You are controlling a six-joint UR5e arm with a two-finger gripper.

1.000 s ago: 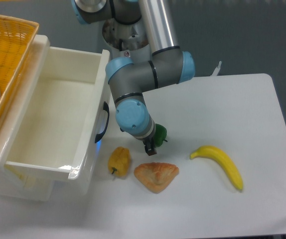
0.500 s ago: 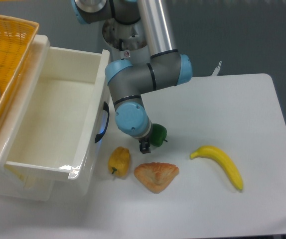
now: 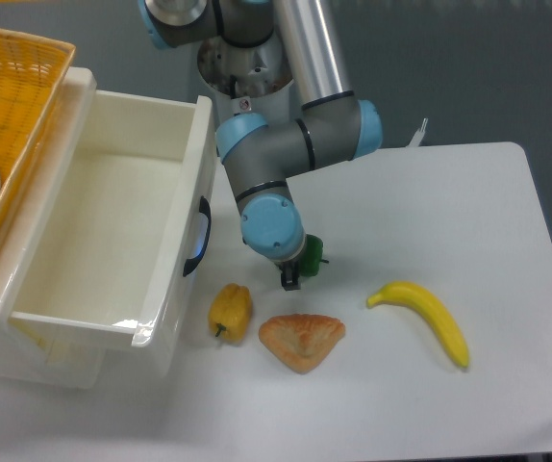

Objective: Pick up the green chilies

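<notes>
Pastry (image 3: 301,341) and yellow pepper (image 3: 231,312) crowd the hand (image 3: 293,276).

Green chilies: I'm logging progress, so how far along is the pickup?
Done: the gripper has reached the green chilies, beside the croissant. Now: it sits at the chilies' left side, still open. Left: a confirmed grasp and the lift off the table.

The tool (image 3: 291,276) sits at the green chilies (image 3: 312,256).
</notes>
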